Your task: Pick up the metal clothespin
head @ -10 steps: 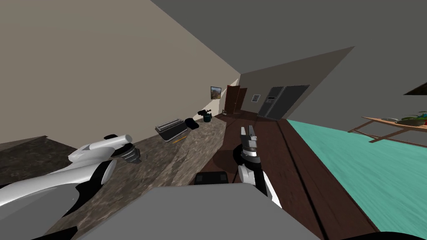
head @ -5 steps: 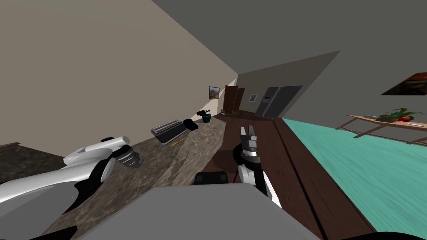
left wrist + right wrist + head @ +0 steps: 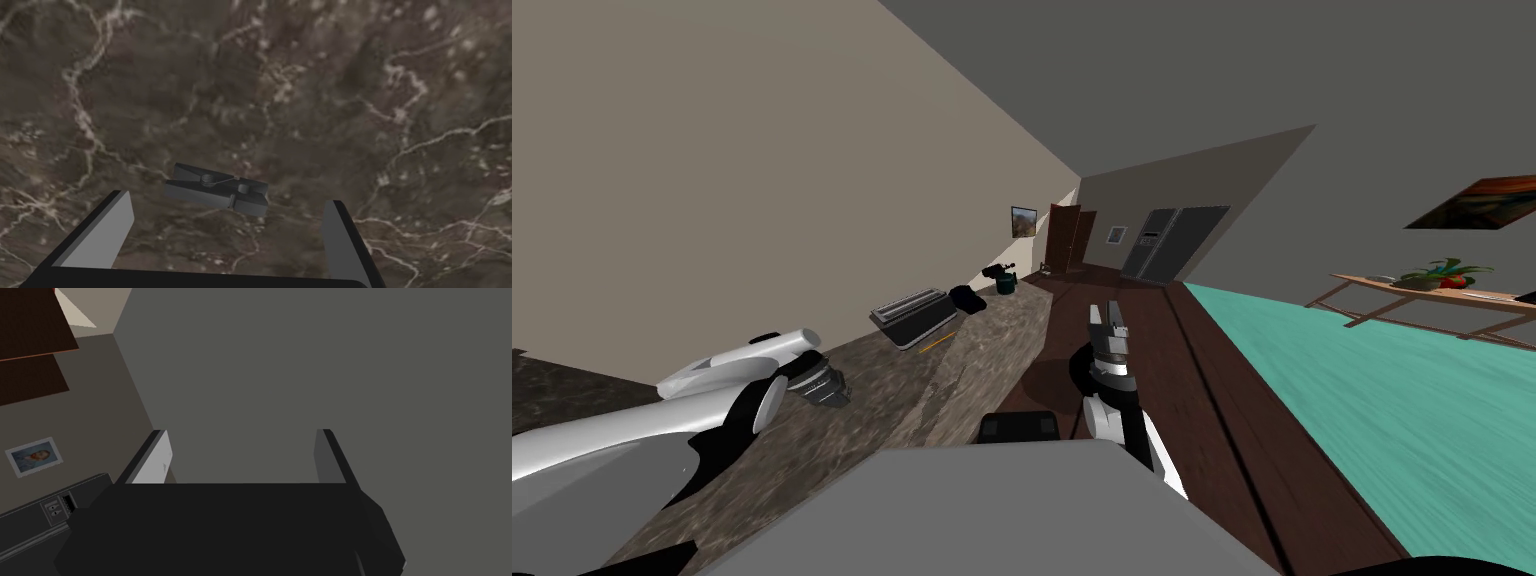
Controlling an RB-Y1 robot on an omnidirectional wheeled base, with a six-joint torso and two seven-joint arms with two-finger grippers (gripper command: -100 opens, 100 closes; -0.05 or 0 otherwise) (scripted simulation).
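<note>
The dark grey clothespin (image 3: 216,189), its coil spring showing, is lying flat on the brown marbled worktop (image 3: 310,90). The left pincer (image 3: 227,197) is hanging just over it with its jaws spread wide. Its two fingers (image 3: 107,232) are standing one to each side of the clothespin, neither touching it.

In the head view the left pincer (image 3: 822,385) is pointing down at the worktop (image 3: 982,345) in the lower left of the frame. Further along the worktop, toward the centre, a grey slotted appliance (image 3: 912,314) is sitting with a thin orange stick (image 3: 940,340) beside it. Next to them are lying a black lump (image 3: 970,298) and a dark green pot (image 3: 1008,286). A black item (image 3: 999,270) is showing at the pot's rim; whether it is inside the pot cannot be told.

The right pincer (image 3: 1109,318) is pointing upward at the centre of the frame, over the dark brown floor (image 3: 1212,400), and its jaws are standing apart, holding nothing.

At the right edge a wooden table (image 3: 1412,292) is carrying a leafy plant (image 3: 1437,272); its holder is too small to make out.
</note>
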